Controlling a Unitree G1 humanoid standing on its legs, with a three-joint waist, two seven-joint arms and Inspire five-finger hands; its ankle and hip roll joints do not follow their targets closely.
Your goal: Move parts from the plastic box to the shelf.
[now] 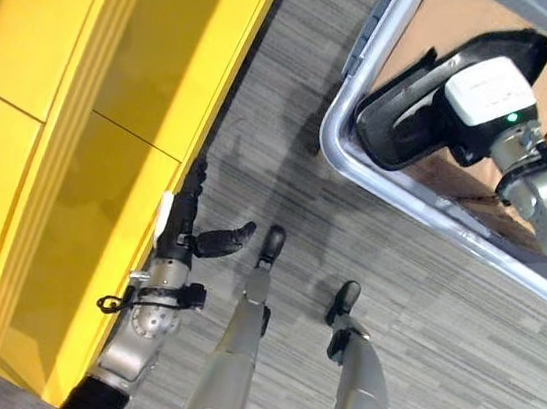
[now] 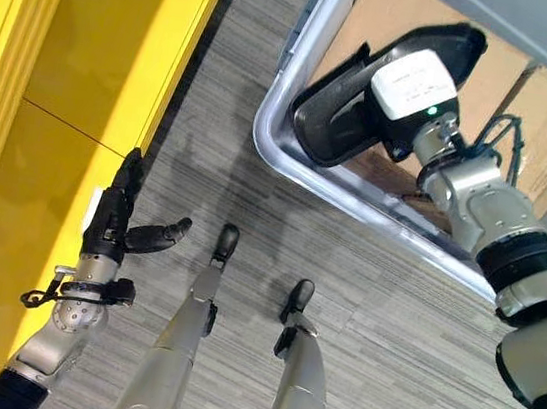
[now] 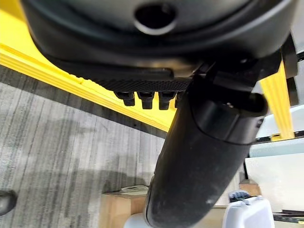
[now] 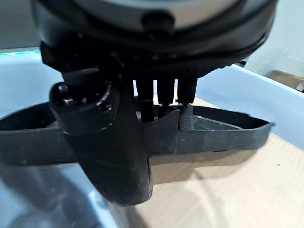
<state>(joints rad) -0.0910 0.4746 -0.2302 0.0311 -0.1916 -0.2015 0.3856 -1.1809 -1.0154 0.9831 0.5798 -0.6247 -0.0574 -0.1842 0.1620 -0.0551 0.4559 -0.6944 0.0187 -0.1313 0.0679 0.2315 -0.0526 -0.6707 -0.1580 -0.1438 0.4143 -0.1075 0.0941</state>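
While our right hand [image 2: 410, 86] reaches into the plastic box [image 2: 277, 114] at the far right, its fingers [image 4: 164, 97] curl over the edge of a black moulded part [image 2: 341, 113] and the thumb [image 4: 107, 142] lies across the part's near face, so we have hold of it. From above, the part is roughly level at the box's near left corner. Brown cardboard [image 2: 399, 14] boxes stand in the plastic box beneath it.

Our left hand [image 2: 115, 219] hangs low at the near left, fingers straight and thumb [image 2: 158, 237] spread sideways, holding nothing. It sits just beside the yellow shelf [image 1: 121, 63], whose broad flat panels run along the whole left side of the scene.

Between shelf and box lies grey striped carpet [image 1: 263, 133].

Our right wrist view shows what the head views cannot: the fingertips hooked inside the part's hollow, and the pale blue box wall [image 4: 247, 90] rising behind it. Our left wrist view shows the shelf's yellow edge [image 3: 57, 71] past the straight fingers, and beyond it a wooden block [image 3: 116, 209] and a pale plastic container [image 3: 247, 211] on the floor, which we cannot identify further.
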